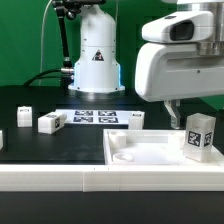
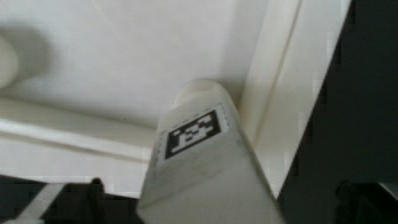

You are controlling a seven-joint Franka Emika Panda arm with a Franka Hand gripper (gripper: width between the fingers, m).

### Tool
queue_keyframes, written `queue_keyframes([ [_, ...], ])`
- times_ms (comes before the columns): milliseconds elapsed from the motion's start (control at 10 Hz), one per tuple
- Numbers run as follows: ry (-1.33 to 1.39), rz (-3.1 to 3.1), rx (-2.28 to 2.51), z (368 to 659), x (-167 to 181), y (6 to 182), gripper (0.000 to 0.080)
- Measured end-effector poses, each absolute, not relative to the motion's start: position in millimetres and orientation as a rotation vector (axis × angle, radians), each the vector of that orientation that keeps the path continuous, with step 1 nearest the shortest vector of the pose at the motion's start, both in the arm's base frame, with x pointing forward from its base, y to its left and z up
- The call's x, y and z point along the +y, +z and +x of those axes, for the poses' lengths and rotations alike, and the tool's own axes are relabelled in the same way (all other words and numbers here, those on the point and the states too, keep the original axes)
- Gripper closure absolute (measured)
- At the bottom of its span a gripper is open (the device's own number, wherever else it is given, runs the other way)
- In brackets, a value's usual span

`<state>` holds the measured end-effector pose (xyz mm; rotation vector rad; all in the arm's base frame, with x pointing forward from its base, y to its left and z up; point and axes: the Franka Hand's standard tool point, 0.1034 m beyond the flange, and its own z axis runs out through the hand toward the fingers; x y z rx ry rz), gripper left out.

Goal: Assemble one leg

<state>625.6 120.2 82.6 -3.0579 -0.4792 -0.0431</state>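
In the exterior view we see part of the black tabletop. The white robot arm rises from its base at the far edge, and its bulky white wrist hangs over the near edge toward the exterior view's right, pointing straight down. Below it is the gripper. One thin finger shows beside and apart from the leg, a small white plastic oblong block with a black-and-white square tag. The leg stands with its long axis roughly upright and its tag facing the camera, inside the large white square raised-rim tray, which lies by the near edge toward that right corner. Only this view shows the thin flat white marker board mid-table and three more white tagged blocks scattered around it. In the wrist view we look down the leg at close range. Its tag fills the middle, its far end sits against the tray's straight rim, and bare tabletop lies beyond. A dark finger sits clear of the leg's side, so we read the jaws as spread, gripping nothing.
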Motion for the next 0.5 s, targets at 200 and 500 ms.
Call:
queue_keyframes([
  [200, -0.078, -3.035, -0.622, 626.5, 122.1, 81.1, 0.0151],
  [500, -0.084, -2.992, -0.829, 627.0, 117.3, 80.4, 0.0151],
])
